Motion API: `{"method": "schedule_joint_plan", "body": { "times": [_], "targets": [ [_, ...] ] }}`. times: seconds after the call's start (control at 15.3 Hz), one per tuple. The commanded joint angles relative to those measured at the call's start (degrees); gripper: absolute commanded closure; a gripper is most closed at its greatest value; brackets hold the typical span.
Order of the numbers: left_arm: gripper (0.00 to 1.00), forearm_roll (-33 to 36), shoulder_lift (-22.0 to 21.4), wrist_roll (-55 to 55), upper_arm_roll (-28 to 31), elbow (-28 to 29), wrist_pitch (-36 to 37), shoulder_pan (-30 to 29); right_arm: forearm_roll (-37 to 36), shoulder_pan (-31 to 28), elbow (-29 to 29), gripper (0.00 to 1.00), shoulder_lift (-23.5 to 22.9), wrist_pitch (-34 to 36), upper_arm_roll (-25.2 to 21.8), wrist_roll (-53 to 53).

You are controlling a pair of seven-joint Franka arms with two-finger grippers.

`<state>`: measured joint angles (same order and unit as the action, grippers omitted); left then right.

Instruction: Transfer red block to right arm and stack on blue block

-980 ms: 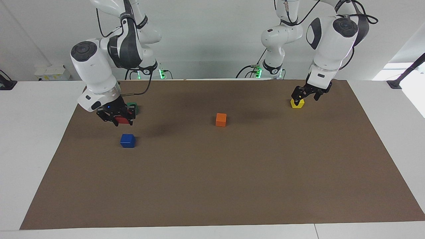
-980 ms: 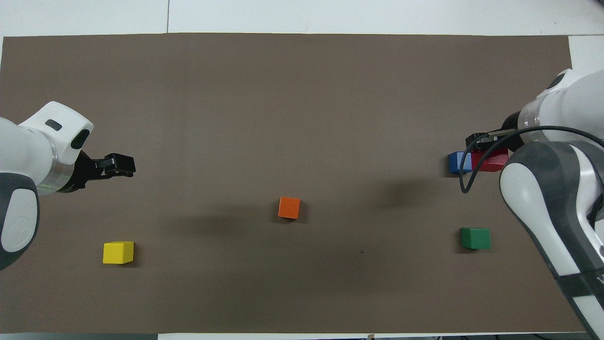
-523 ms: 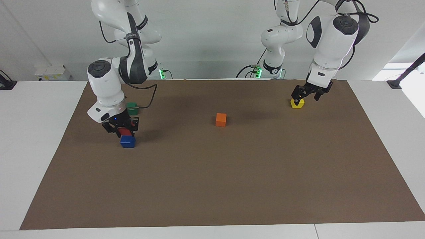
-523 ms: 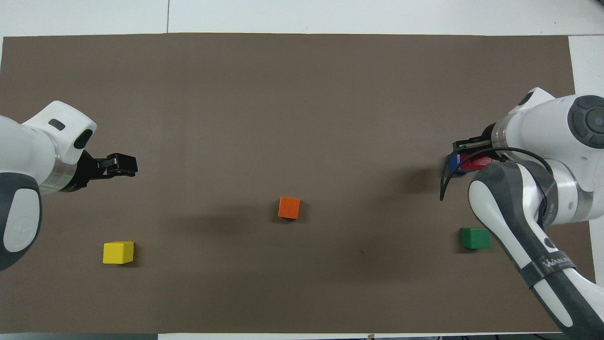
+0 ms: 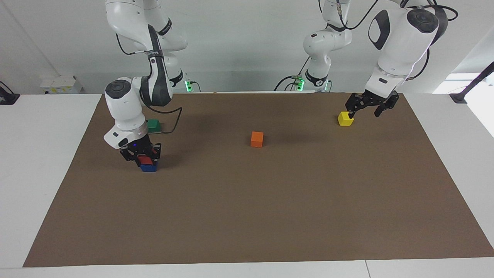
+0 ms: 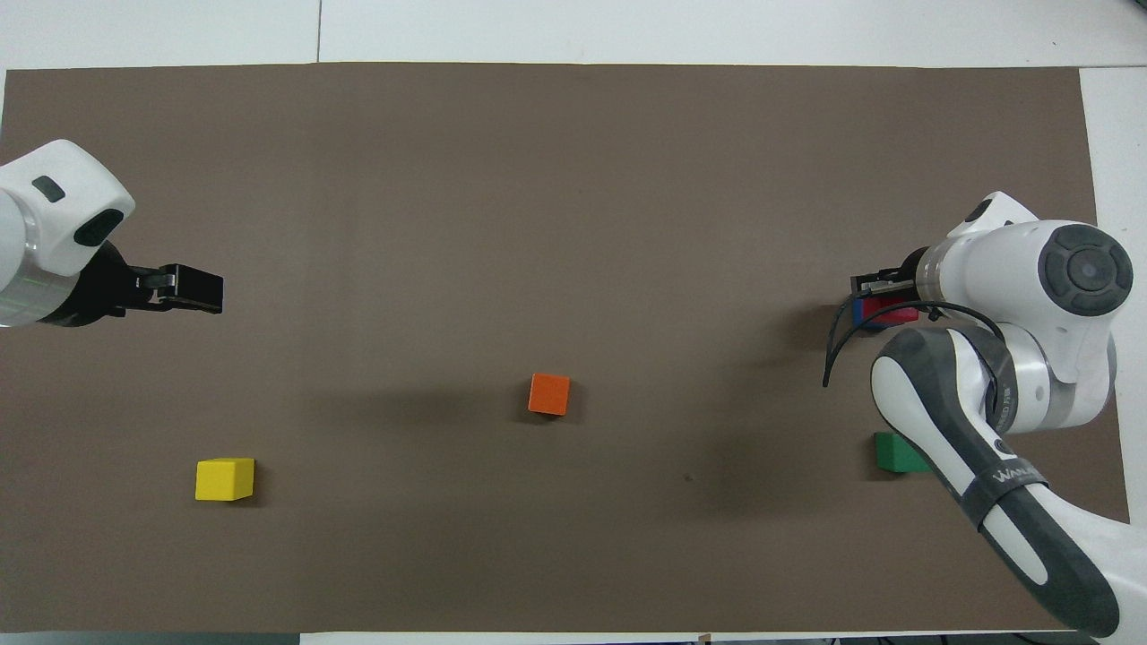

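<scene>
Red block [image 5: 145,160] on blue block [image 5: 148,168], right jaws [image 5: 141,156] clamping it.

5 blocks [image 5: 256,139], 2 arms [image 5: 123,112], 1 mat [image 5: 270,216].

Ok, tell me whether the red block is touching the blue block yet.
Touching. In the facing view the red block, gripped by the right gripper, sits directly on the blue block with no gap between them.

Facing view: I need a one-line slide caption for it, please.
The right gripper sets the red block on the blue block; the left gripper moves up and away, high over the table.
</scene>
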<state>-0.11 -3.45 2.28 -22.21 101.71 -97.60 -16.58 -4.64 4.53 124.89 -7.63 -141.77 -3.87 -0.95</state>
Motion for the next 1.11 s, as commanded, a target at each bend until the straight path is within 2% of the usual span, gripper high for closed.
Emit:
{"method": "schedule_joint_plan", "body": {
  "times": [0.0, 0.13, 0.26, 0.39, 0.65, 0.78, 0.91, 0.98, 1.05],
  "targets": [
    [0.00, 3.10, 4.42, -1.22, 2.60, -8.44, 6.45, 3.83, -1.69, -1.01, 0.79, 1.00, -0.01, -1.93, 0.44, 0.87],
    [0.00, 3.27, 5.38, -3.15, 4.70, -9.24, 6.28, 5.49, -1.69, -1.01, 1.32, 1.00, -0.01, -2.37, 0.44, 1.13],
    [0.00, 3.02, 6.26, -3.77, 12.76, -12.04, 7.16, 13.55, -1.69, -1.62, 2.11, 1.00, 0.08, -4.38, 0.44, 1.48],
    [0.00, 3.01, 5.91, -3.78, 20.95, -12.15, 7.60, 22.34, -1.43, -1.89, 2.20, 1.00, -0.01, -5.09, 0.44, 1.66],
    [0.00, 3.01, 4.95, -3.78, 21.94, -9.96, 7.60, 23.96, -0.37, -2.15, 2.20, 1.00, -0.01, -5.09, 0.44, 4.72],
    [0.00, 3.01, 4.33, -3.78, 21.86, -9.33, 7.95, 23.87, -0.19, -2.15, 1.94, 0.83, -0.10, -4.92, 0.53, 4.82],
    [0.00, 3.01, 3.72, -3.86, 21.68, -9.33, 9.00, 23.26, 1.64, -1.89, 1.59, 0.80, -0.10, -4.57, 0.53, 4.64],
    [0.00, 2.84, 3.63, -3.69, 21.59, -9.51, 9.27, 23.08, 2.00, -1.80, 1.58, 0.67, -0.10, -4.65, 0.53, 4.38],
    [0.00, 2.75, 3.37, -3.69, 21.59, -9.42, 9.62, 23.17, 2.09, -1.80, 1.58, 0.50, -0.10, -4.92, 0.53, 4.29]
  ]
}}
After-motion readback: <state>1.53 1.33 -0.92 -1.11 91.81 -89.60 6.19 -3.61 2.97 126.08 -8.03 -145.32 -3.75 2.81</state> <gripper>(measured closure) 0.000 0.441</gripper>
